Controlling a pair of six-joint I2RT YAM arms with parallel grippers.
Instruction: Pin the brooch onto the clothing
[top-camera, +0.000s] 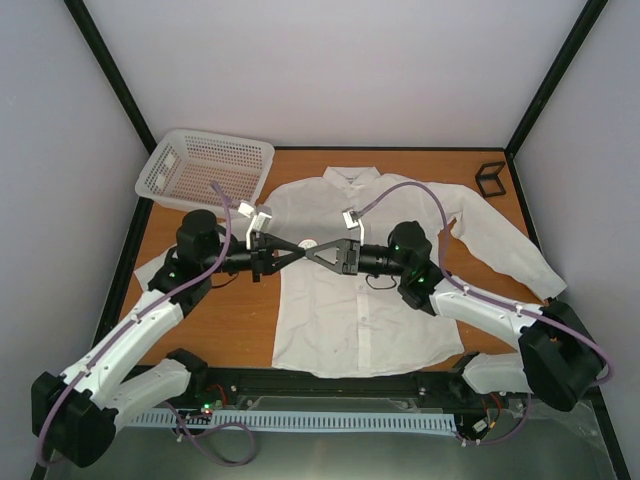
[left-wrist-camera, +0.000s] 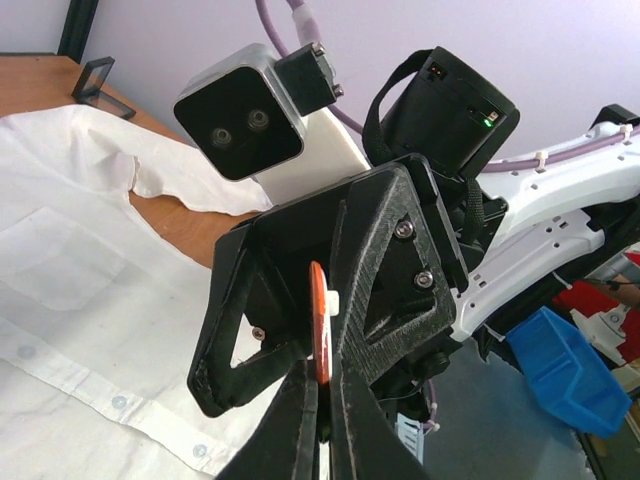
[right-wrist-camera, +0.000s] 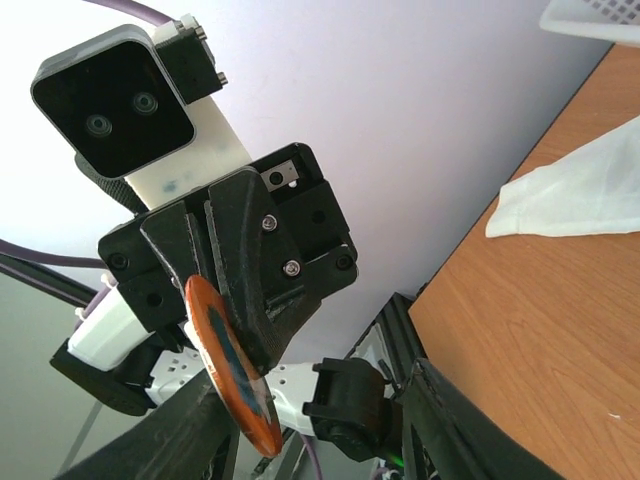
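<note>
The white shirt, the clothing (top-camera: 350, 310), lies flat on the wooden table. Above its chest the two grippers meet tip to tip. My left gripper (top-camera: 298, 249) is shut on the brooch (top-camera: 309, 245), a small orange-brown disc. In the left wrist view the brooch (left-wrist-camera: 321, 330) stands edge-on, pinched at its lower part between my left gripper (left-wrist-camera: 325, 385)'s fingers, with the clothing (left-wrist-camera: 60, 260) below. My right gripper (top-camera: 320, 249) faces it, open, one finger on each side of the disc. In the right wrist view the brooch (right-wrist-camera: 230, 365) sits close to one finger of my right gripper (right-wrist-camera: 320, 425).
A white perforated basket (top-camera: 205, 165) stands at the back left, next to the shirt's shoulder. A small black open-frame cube (top-camera: 490, 178) sits at the back right corner. One sleeve (right-wrist-camera: 570, 195) lies on the bare wood. A blue bin (left-wrist-camera: 570, 370) is off the table.
</note>
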